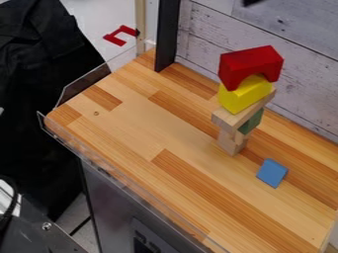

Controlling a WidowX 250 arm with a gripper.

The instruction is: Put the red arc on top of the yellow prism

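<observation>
- At the top edge, a little left of straight above the stack, sits a dark bit of the black gripper [252, 2]; whether it is spread or pressed together I cannot tell, nor can I make out its tilt.
- Between it and the red arc [249, 65] lies open space, so the claw is not touching the arc.
- Astride the yellow prism [244, 94] rests the red arc, hollow side down, its top sloping a little; the placing looks done.
- Best now, I judge, is to leave the arc alone and keep the arm high and clear, with no sideways sweep near the tower.
- If it needs correcting, come straight down, grip lightly across both sides, and let go only once the weight is borne.
- Beneath the prism, a wooden plank [228, 117] spans the green block [251, 122] and a wooden support [231, 142]; so narrow a base could topple from a small knock.
- Near the tower's foot, the blue block [272, 173] lies on the wooden tabletop [142, 131].
</observation>
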